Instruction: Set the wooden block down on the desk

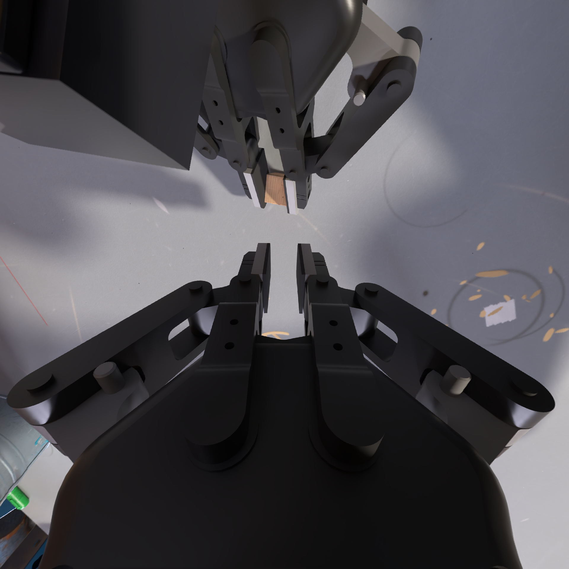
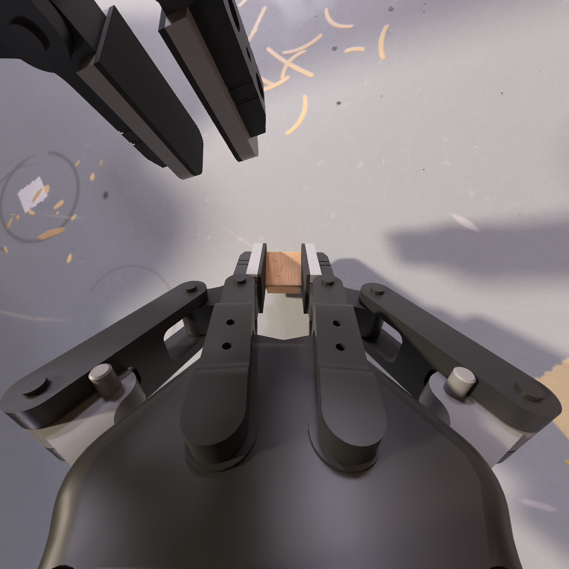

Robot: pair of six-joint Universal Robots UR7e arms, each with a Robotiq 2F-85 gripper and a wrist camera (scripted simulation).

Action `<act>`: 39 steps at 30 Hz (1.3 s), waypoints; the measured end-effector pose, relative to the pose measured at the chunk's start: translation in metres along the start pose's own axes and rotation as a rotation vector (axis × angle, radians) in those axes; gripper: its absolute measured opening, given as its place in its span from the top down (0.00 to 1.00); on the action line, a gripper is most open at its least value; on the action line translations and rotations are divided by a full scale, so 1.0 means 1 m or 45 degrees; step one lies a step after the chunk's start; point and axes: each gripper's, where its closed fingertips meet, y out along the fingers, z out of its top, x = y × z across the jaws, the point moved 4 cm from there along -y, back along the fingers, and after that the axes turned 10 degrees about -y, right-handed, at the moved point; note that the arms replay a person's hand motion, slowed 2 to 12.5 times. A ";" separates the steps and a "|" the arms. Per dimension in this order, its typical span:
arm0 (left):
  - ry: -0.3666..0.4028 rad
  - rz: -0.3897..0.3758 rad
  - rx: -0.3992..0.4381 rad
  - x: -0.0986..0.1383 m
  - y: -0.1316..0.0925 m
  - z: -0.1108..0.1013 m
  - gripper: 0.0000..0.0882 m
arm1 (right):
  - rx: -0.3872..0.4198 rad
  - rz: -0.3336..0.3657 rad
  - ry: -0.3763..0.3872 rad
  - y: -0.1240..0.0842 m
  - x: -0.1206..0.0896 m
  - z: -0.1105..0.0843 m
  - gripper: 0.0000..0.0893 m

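Note:
The small light wooden block (image 2: 283,272) sits between the pads of my right gripper (image 2: 283,255), which is shut on it and holds it a little above the grey desk (image 2: 400,172). In the left wrist view the block (image 1: 275,192) and the right gripper (image 1: 275,201) show from the front, just ahead. My left gripper (image 1: 284,255) is open by about the block's width and empty, its tips facing the block a short way off. It also shows in the right wrist view (image 2: 218,163) at the upper left.
The desk (image 1: 123,246) carries faint ring marks, tan shavings and a white paper scrap (image 1: 500,314). A clear plastic bottle (image 1: 15,443) with a green cap lies at the lower left. A tan patch (image 2: 554,378) shows at the right edge.

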 end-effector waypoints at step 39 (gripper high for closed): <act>0.122 -0.015 -0.152 -0.002 0.001 -0.002 0.83 | -0.089 -0.008 0.179 -0.001 -0.003 0.001 0.78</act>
